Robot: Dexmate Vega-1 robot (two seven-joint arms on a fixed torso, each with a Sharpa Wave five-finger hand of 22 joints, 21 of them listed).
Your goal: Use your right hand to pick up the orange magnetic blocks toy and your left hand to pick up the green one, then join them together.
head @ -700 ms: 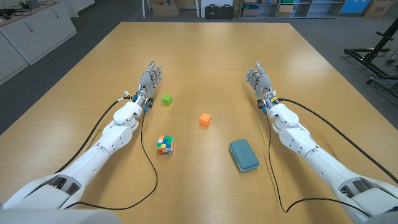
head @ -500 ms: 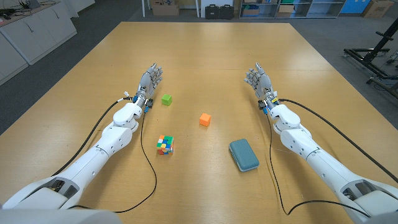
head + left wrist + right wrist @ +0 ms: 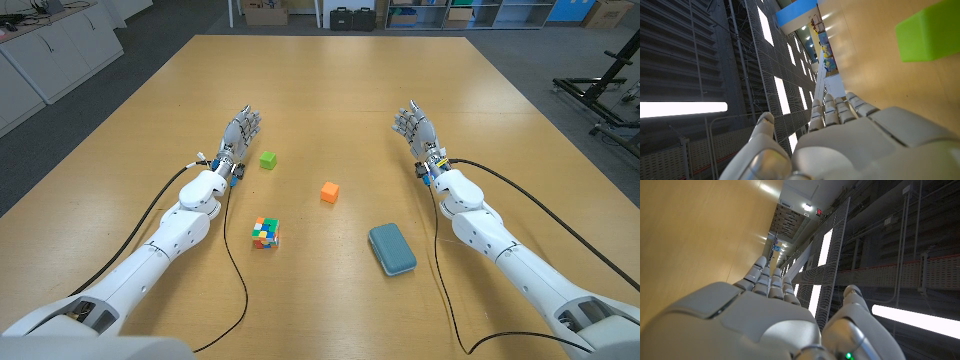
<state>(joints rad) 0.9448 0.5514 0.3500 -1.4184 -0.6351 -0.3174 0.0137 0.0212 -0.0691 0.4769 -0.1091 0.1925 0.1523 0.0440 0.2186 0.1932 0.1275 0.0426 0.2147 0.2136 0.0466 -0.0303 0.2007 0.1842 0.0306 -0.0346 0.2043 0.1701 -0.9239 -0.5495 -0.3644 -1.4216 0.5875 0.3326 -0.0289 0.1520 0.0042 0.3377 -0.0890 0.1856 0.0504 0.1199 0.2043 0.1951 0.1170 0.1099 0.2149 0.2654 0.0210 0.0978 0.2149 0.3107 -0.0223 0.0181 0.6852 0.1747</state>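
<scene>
Left hand (image 3: 240, 131): fingers extended, empty, just beside green block (image 3: 267, 160), placed for a short reach. Right hand (image 3: 413, 125): fingers extended, empty, well apart from orange block (image 3: 329, 192). Blocks apart on table (image 3: 330, 90), unjoined. Between arms: puzzle cube (image 3: 264, 233), teal case (image 3: 392, 248).

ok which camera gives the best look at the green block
The head view: the green block sits whole on the table, beside the left hand. The left wrist view catches the block large and close, but cut by the picture's edge. The right wrist view gives nothing of it.
</scene>
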